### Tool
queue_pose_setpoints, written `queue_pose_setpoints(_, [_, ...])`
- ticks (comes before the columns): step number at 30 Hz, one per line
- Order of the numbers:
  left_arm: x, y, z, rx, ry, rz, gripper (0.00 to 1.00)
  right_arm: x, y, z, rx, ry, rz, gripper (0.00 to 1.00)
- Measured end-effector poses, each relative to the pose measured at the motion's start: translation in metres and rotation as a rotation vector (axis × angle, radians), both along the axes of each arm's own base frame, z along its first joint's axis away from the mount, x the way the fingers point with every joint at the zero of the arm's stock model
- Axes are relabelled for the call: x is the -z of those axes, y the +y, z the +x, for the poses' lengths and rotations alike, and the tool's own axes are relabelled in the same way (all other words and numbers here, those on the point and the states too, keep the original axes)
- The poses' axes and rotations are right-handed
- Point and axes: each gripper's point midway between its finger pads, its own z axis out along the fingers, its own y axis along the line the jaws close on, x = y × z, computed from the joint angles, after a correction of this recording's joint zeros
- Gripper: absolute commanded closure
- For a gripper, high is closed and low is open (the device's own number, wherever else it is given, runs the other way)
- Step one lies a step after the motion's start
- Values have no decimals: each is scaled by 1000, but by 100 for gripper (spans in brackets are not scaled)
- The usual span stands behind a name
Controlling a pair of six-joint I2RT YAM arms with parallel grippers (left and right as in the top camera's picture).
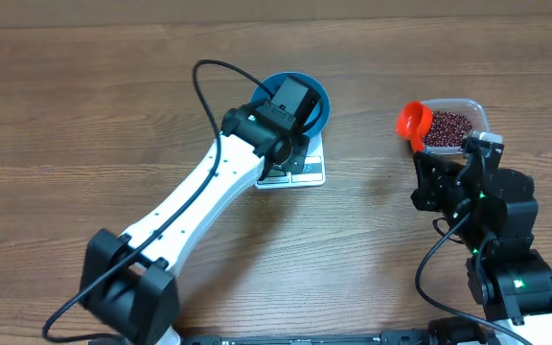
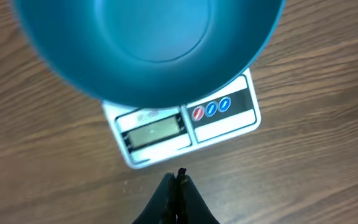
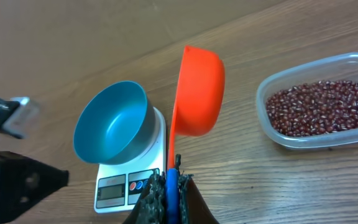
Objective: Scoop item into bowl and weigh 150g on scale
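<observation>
Just beyond left hand [image 2: 179,178]: bowl [image 2: 148,43] on scale [image 2: 224,119].

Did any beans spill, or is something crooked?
Nothing stands out. The beans all lie inside the clear tub, the blue bowl sits on the scale, and the orange scoop in the right gripper looks empty.

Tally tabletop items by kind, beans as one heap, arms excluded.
blue bowl: 1
white scale: 1
orange scoop: 1
clear tub: 1
bean heap: 1
Total: 5
</observation>
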Motion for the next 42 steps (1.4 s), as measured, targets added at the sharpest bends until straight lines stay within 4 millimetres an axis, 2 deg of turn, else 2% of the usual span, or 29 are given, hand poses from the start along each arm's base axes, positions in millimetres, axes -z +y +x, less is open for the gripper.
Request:
queue_pose_setpoints(5, [18,-13,5,85,-2,22,96,9,-1,4,4,31,-4,96])
queue_pose_setpoints(10, [26,-23,6,142,-12,34,96,18,-1,8,7,62,-8,96])
queue_pose_setpoints(19, [27,-26,10,159,-29,35,96,9,0,15,8,22,-3,96])
queue_pose_setpoints(42, [73,-22,17,140,-72,55,96,10,0,14,7,23,-4,97])
